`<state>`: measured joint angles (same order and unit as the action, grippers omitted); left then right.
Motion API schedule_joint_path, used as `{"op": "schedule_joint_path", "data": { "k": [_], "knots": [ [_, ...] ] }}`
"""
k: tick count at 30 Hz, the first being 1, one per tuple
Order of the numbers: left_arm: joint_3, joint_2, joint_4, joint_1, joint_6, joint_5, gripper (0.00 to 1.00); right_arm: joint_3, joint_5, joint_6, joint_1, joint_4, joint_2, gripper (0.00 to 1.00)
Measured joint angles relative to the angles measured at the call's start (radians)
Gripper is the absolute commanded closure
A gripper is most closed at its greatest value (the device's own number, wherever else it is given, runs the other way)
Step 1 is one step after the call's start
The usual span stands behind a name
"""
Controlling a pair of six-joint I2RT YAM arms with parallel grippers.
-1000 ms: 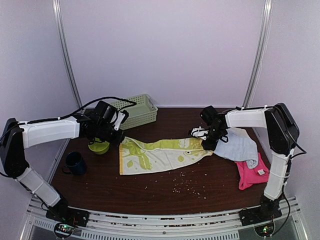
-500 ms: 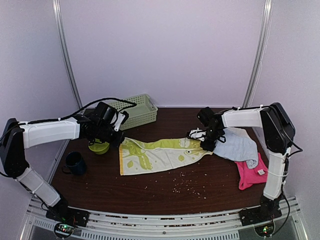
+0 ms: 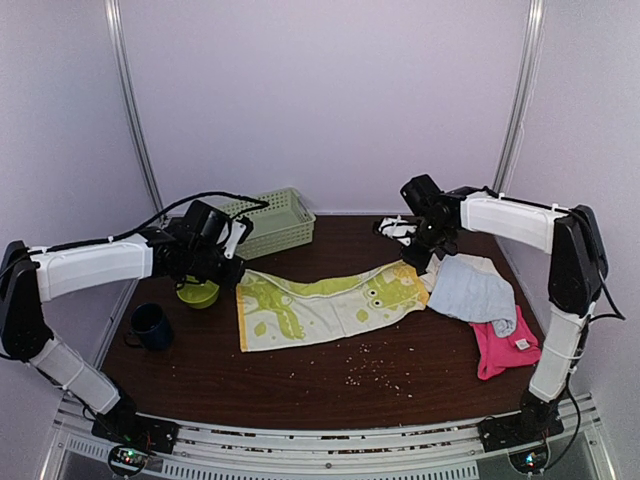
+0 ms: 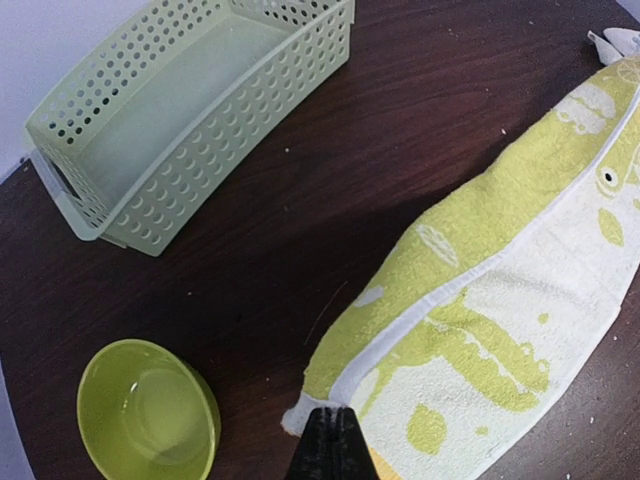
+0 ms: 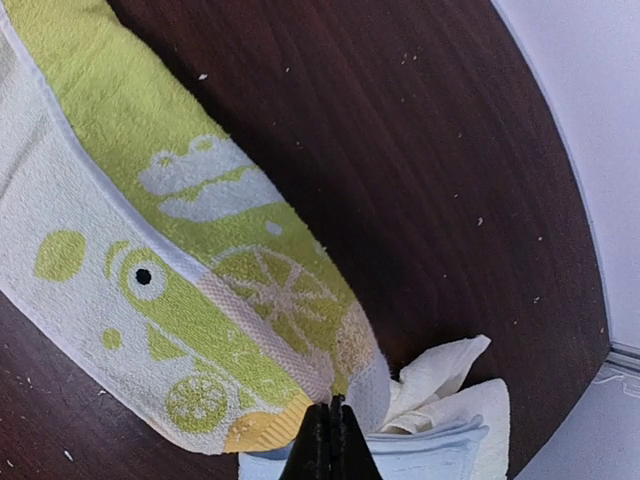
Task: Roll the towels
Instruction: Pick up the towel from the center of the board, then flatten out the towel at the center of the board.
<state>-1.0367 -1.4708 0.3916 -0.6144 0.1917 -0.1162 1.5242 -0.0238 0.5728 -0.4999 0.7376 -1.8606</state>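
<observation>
The lime-green towel [image 3: 320, 305] with pale lemon print lies stretched across the table's middle. My left gripper [image 3: 232, 272] is shut on its far left corner; the left wrist view shows the black tips [image 4: 333, 422] pinching the white hem of the towel [image 4: 500, 300]. My right gripper [image 3: 415, 262] is shut on the right end, which is raised off the table; the right wrist view shows its tips [image 5: 333, 412] clamped on the towel's edge [image 5: 180, 260]. Right of it lie the light blue towel [image 3: 470, 292], a cream-white towel [image 5: 450, 375] beside it, and the hot pink towel [image 3: 500, 345].
A green plastic basket [image 3: 270, 222] stands at the back, behind my left gripper. A lime bowl [image 3: 198, 293] and a dark blue mug [image 3: 150, 325] sit at the left. Crumbs [image 3: 370, 372] are scattered in front of the towel.
My right gripper has shut on the green towel's right end and pulled it up and toward the back. The towel's back edge now sags between the grippers. The left gripper kept its hold.
</observation>
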Motion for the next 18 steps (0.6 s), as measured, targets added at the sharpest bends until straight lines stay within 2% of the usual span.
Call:
{"op": "schedule_joint_path", "data": {
  "k": [9, 18],
  "knots": [
    [-0.114, 0.152, 0.113, 0.0, -0.026, -0.089, 1.0, 0.086, 0.005, -0.041, 0.009, -0.005, 0.149, 1.0],
    [-0.099, 0.414, 0.196, 0.0, 0.001, -0.063, 1.0, -0.042, -0.075, -0.087, 0.036, -0.076, 0.523, 1.0]
  ]
}}
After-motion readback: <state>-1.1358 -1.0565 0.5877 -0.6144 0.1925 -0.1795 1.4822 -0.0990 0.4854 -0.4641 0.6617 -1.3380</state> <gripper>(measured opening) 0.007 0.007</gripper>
